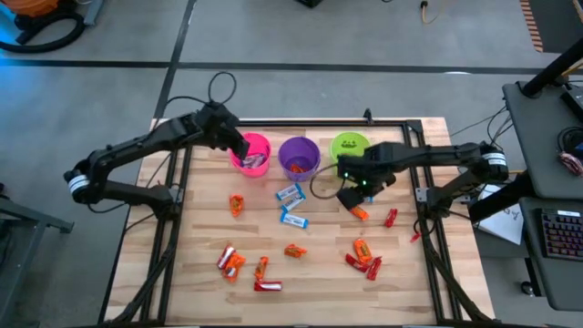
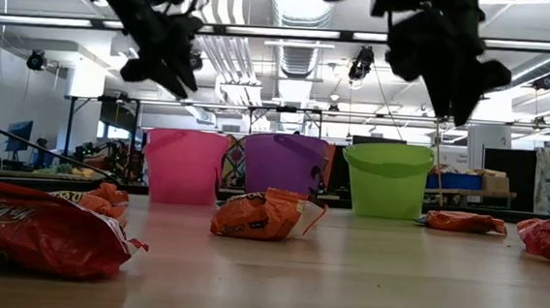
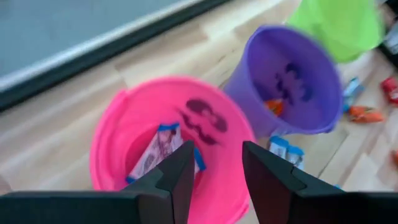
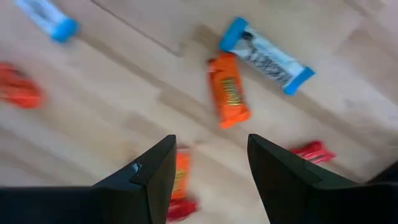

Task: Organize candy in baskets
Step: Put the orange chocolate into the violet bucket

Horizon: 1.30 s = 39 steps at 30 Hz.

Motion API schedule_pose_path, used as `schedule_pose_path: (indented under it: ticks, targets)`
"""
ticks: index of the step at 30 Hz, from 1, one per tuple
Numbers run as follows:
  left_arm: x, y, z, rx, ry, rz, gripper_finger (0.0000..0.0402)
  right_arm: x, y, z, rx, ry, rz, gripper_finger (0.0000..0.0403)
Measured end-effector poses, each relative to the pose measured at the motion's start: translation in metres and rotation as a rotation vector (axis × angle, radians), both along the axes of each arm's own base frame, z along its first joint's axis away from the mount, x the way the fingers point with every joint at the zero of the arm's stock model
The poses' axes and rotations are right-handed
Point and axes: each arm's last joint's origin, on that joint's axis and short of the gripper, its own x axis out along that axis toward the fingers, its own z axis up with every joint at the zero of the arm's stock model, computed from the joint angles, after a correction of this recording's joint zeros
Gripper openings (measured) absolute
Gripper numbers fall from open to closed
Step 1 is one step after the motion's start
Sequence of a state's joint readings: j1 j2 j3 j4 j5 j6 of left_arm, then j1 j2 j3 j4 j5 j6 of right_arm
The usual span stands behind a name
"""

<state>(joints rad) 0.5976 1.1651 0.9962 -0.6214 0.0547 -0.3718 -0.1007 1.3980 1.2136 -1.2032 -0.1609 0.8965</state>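
Note:
Three baskets stand in a row at the table's far side: pink point(image 1: 253, 155), purple point(image 1: 299, 157) and lime green point(image 1: 350, 146). My left gripper point(image 3: 217, 168) hovers open over the pink basket point(image 3: 124, 137), holding nothing. A blue-and-white candy point(image 3: 155, 152) lies inside that basket. An orange candy point(image 3: 273, 106) lies in the purple basket point(image 3: 298, 68). My right gripper point(image 4: 211, 165) points down, open, above loose candy on the table. An orange bar point(image 4: 229, 90) and a blue-and-white bar point(image 4: 267, 56) lie just ahead of its fingers. Another orange bar point(image 4: 180, 177) shows beside one finger.
Loose candy lies scattered over the wooden table: blue-and-white bars point(image 1: 291, 205) near the middle, orange and red ones point(image 1: 232, 261) at the near left, more point(image 1: 363, 255) at the near right, and a red bar point(image 1: 390, 217) beside my right gripper point(image 1: 352, 196). A black frame point(image 1: 426, 196) edges the table.

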Motion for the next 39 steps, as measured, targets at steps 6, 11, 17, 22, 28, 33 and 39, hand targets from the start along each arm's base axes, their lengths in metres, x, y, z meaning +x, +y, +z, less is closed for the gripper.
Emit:
schedule_pose_path:
  ticks: [6, 11, 17, 22, 28, 33, 39]
  targets:
    - [-0.014, -0.009, 0.024, 0.107, -0.111, -0.022, 0.0119, -0.002, 0.015, -0.039, -0.036, -0.004, 0.11, 0.0189]
    - [-0.019, -0.013, 0.035, 0.152, -0.174, -0.02, 0.0119, -0.01, 0.024, -0.065, -0.038, 0.02, 0.12, 0.0189]
    - [-0.021, -0.014, 0.037, 0.164, -0.18, -0.013, 0.0119, -0.013, 0.028, -0.087, -0.109, -0.014, 0.155, 0.0189]
    - [-0.02, -0.014, 0.036, 0.163, -0.172, -0.015, 0.0119, -0.017, 0.027, -0.101, -0.137, 0.024, 0.14, 0.0189]
    - [-0.02, -0.013, 0.035, 0.169, -0.165, -0.022, 0.0119, -0.014, 0.027, -0.113, -0.138, 0.023, 0.146, 0.0184]
    - [-0.02, -0.013, 0.035, 0.169, -0.165, -0.022, 0.0119, -0.01, 0.027, -0.125, -0.116, 0.053, 0.157, 0.0147]
    - [-0.02, -0.013, 0.035, 0.166, -0.162, -0.022, 0.0119, -0.005, 0.029, -0.126, -0.085, 0.042, 0.166, 0.0065]
